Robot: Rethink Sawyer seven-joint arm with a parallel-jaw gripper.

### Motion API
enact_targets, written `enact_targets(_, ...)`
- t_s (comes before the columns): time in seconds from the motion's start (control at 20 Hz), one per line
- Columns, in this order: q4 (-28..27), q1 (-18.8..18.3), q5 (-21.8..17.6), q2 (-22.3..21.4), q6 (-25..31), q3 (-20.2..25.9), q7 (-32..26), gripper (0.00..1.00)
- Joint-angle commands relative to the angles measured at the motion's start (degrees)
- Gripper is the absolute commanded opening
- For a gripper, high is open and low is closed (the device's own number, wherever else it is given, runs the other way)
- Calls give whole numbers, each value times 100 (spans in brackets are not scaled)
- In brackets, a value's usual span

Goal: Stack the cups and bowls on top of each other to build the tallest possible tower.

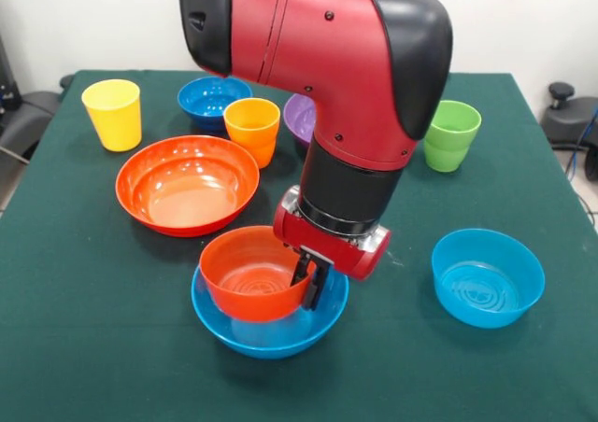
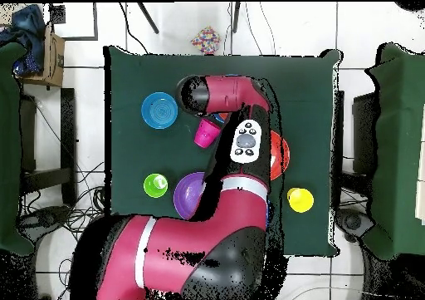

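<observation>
Green-covered bench [image 1: 93, 347] carries all the ware. Red and black arm [image 1: 346, 58] comes down over its middle; jaws [image 1: 310, 285] pinch the near-right rim of a small glossy orange plastic bowl [image 1: 250, 274], one dark finger inside the wall, one outside. That bowl sits tilted, its lower side resting in a larger light-blue plastic bowl [image 1: 269, 333] directly beneath, so the pair form a low tower. Large orange plastic bowl [image 1: 187, 184] lies just behind and left of them in the front view. Second light-blue bowl [image 1: 487, 277] well apart to the right. Purple bowl [image 1: 301, 116] mostly hidden behind the arm. Small dark-blue bowl [image 1: 212, 98] at the far side. Cups upright: yellow plastic tumbler [image 1: 113, 114] far left, orange tumbler [image 1: 251, 130] beside the dark-blue bowl, light-green tumbler [image 1: 451, 135] far right. Magenta-pink tumbler [image 2: 206, 131] shows only overhead, next to the arm.
</observation>
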Motion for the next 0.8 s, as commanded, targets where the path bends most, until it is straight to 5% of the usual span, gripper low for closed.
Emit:
enact_targets(0.05, 492, -129, -310, 33, -3, 753, -816, 0)
enact_targets(0.7, 674, -236, -298, -43, -177, 938, -811, 0)
enact_targets(0.75, 663, -262, -298, -40, -157, 980, -819, 100)
enact_targets(0.8, 685, -289, -280, -47, -175, 1014, -819, 100)
